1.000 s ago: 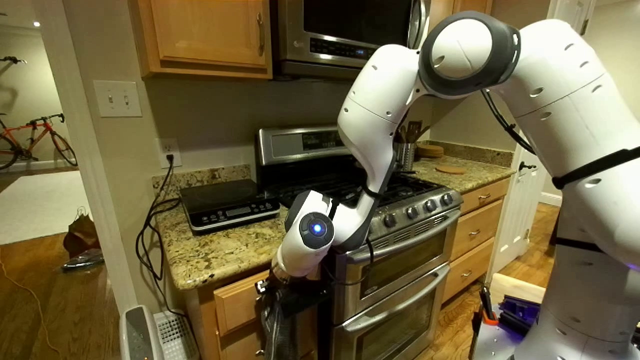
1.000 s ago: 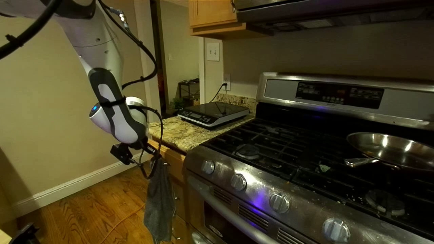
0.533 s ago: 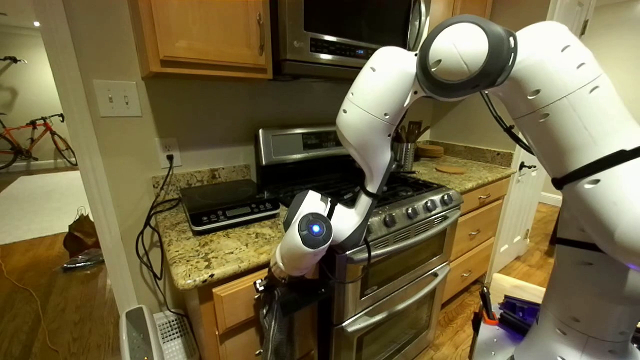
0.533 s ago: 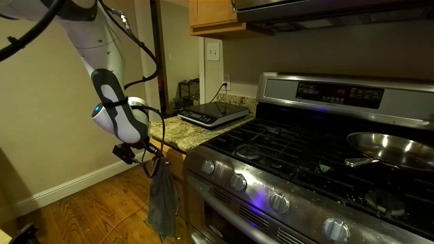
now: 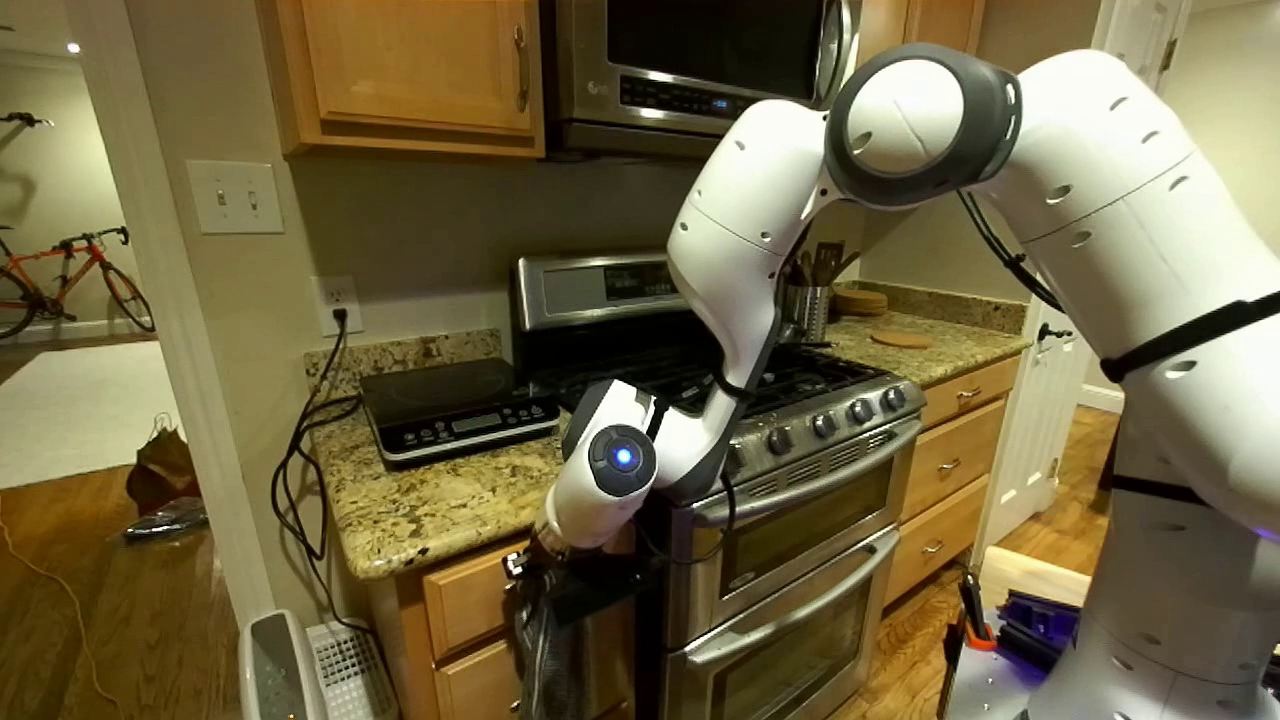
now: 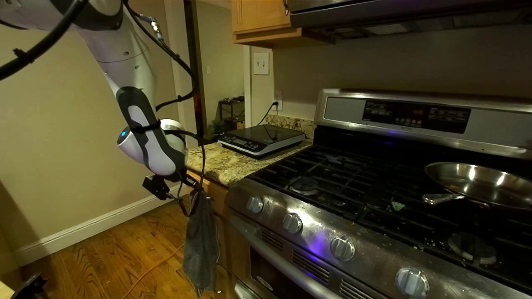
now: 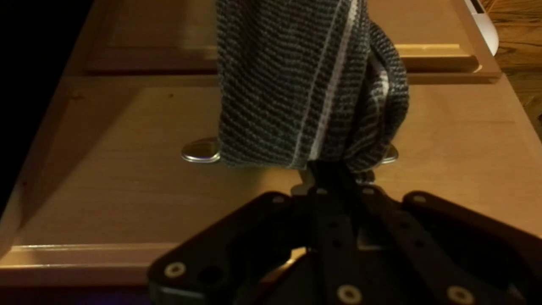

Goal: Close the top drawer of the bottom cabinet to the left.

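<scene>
- The gripper [image 7: 330, 170] has its fingers brought together, the tips down at the middle of the handle [image 7: 200, 153], right outside the top drawer [image 5: 465, 605].
- Can't make out from here whether they've pinched any cloth or metal; the grey striped towel [image 7: 292, 93] covers that spot.
- So the drawer is straight ahead of the fingertips, its flat oak front facing them and running out well past the gripper on both sides.
- It sits at the top of the bottom cabinet [image 5: 408, 635], just under the speckled granite counter [image 5: 440, 510], right beside the steel stove [image 5: 800, 500].
- Looks close to shut to me, its front nearly in line with the lower drawer front [image 5: 475, 690]; whether it's fully home, I can't tell.
- The towel is slung over the handle and hangs down in front of the lower drawer, with the shiny handle ends peeking out on either side.
- In both exterior views the white arm [image 5: 740, 240] bends downward, bringing its wrist just off the counter's front edge.
</scene>
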Controlling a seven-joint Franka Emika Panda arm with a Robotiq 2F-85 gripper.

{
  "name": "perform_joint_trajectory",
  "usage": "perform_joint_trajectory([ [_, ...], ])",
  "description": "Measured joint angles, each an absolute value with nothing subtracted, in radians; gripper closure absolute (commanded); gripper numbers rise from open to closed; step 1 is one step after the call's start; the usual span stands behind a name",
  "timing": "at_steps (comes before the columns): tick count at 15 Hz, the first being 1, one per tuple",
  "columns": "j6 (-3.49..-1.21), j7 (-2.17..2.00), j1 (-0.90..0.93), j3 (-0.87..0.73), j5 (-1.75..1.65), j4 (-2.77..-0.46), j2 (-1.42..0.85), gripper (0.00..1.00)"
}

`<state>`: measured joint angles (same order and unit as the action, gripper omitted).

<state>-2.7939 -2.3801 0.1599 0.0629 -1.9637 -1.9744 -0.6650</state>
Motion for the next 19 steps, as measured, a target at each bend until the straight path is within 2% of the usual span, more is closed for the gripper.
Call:
perform_joint_trajectory([
  [1,-2.793,-2.375,0.160,0.062,-1.956,-1.974,-0.665,0.66],
  [3,-2.786,-2.341,0.163,0.061,-1.925,-1.975,-0.664,0.56],
  [11,-2.844,-2.101,0.174,0.127,-1.658,-2.160,-0.625,0.04],
  [13,-2.872,-2.036,0.173,0.156,-1.590,-2.212,-0.608,0.00],
  [19,-2.887,-1.779,0.155,0.244,-1.317,-2.339,-0.555,0.00],
])
